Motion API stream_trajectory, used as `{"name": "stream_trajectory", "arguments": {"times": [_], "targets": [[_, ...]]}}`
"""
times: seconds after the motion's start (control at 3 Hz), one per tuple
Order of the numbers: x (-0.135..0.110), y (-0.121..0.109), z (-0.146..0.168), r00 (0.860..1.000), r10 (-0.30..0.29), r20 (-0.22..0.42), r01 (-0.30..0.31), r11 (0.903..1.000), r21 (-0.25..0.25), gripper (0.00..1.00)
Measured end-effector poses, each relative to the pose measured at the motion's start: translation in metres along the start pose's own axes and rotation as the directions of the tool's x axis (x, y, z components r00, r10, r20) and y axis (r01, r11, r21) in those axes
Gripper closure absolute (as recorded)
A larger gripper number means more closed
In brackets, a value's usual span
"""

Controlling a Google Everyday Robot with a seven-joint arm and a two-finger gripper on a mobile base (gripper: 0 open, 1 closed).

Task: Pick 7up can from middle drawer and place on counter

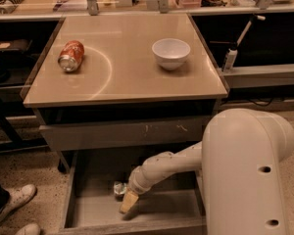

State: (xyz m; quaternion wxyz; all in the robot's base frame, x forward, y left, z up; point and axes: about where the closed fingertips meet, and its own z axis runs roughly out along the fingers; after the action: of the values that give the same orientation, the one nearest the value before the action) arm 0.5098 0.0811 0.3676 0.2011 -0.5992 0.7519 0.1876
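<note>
The middle drawer [95, 212] is pulled out below the counter [127, 77], with a flat grey floor. The 7up can [119, 188] lies in it; only a small silver-green part shows beside my arm. My gripper [128, 201] reaches down into the drawer from the right, its tan fingertip [128, 202] just right of and below the can, touching or nearly touching it. The white arm covers most of the can's right side.
An orange-red soda can [71, 56] lies on its side at the counter's left. A white bowl [171, 53] stands at its right middle. A grey drawer front with white scuffs [137, 131] is above the open drawer. White shoes [12, 202] are at bottom left.
</note>
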Motion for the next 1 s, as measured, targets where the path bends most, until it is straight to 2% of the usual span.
{"name": "stream_trajectory", "arguments": {"times": [0.33, 1.0], "targets": [[0.0001, 0.0000, 0.0007, 1.000, 0.000, 0.000, 0.000, 1.0000, -0.001, 0.19], [0.0001, 0.0001, 0.0007, 1.000, 0.000, 0.000, 0.000, 1.0000, -0.001, 0.65]]}}
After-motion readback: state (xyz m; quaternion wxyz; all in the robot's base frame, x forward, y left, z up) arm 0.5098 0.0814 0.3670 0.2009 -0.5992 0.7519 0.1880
